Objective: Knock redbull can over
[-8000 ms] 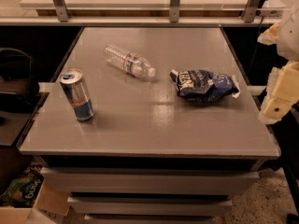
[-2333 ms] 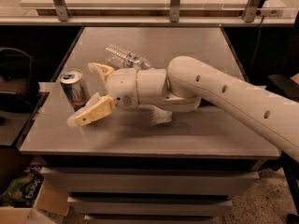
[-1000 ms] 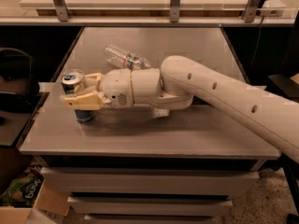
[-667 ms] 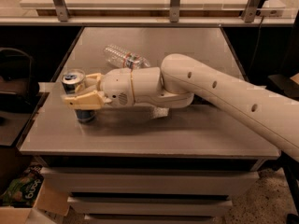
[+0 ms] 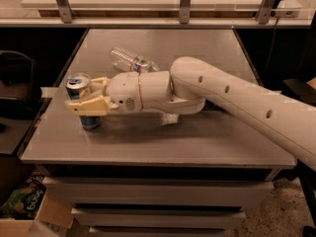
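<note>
Redbull can (image 5: 78,82) upright near table (image 5: 197,142) left edge — hand (image 5: 81,94) straddling it, fingers closed on it (one front, one behind).

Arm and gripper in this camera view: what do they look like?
The arm is a smooth, cream-white, rounded tube with small dark round holes along its side; the wrist is a fatter cylinder with a seam ring. The gripper, at the redbull can on the table, is pale yellowish-tan. No cables show.
</note>
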Action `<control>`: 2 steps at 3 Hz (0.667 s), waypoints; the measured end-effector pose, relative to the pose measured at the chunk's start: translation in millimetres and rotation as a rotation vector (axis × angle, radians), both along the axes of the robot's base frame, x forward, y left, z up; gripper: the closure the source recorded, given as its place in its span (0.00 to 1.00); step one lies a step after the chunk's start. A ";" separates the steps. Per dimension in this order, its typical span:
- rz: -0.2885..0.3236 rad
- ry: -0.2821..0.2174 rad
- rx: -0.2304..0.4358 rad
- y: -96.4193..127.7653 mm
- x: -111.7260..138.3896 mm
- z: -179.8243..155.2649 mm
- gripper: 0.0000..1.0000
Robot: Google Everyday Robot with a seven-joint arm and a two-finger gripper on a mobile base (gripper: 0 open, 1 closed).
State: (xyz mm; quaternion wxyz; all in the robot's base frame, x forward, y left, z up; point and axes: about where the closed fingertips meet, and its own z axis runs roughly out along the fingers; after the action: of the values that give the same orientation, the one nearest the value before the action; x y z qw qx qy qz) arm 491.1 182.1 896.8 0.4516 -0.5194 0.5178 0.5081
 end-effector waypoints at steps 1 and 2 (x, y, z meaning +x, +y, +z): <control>0.000 0.000 0.000 0.0 0.0 0.0 1.00; 0.000 0.000 0.000 0.0 0.0 0.1 1.00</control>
State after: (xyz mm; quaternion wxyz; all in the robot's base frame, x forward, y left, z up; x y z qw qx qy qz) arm 491.1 182.0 896.9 0.4516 -0.5195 0.5178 0.5080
